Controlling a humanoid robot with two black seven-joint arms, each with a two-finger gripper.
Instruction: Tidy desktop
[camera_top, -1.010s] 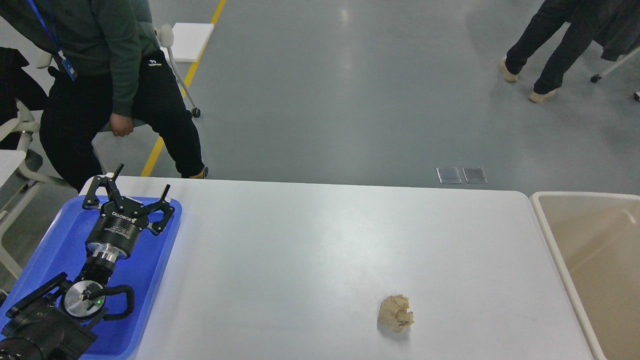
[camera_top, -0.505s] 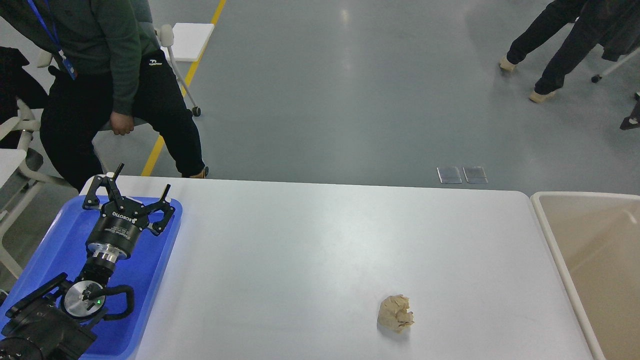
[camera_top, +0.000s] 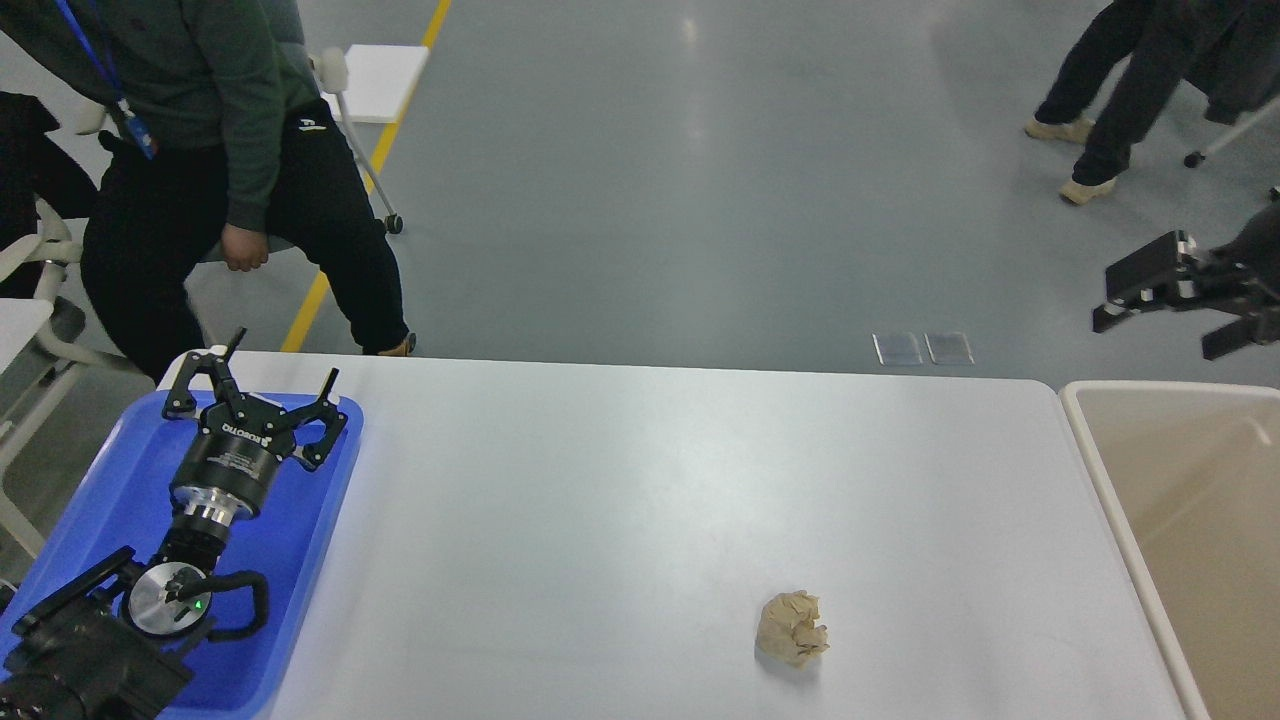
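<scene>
The white desktop (camera_top: 640, 470) fills the lower middle of the head view. A crumpled beige paper ball (camera_top: 792, 628) lies on it near the front, right of centre. My left gripper (camera_top: 285, 358) is open and empty, held over the far end of the blue tray (camera_top: 90, 500) at the left edge of the desktop. My right gripper (camera_top: 1153, 338) comes in from the right edge, above the floor beyond the desktop's far right corner. Its jaws stand apart and hold nothing. It is far from the paper ball.
A beige bin with a cream rim (camera_top: 1100, 470) stands against the desktop's right edge. A person in dark clothes (camera_top: 200, 170) sits just beyond the far left corner. Another person's legs (camera_top: 1110, 90) show at the far right of the floor.
My right gripper has come into view from the right edge, above the bin's far corner. The left arm and the paper ball have not moved. The far person's legs have shifted.
</scene>
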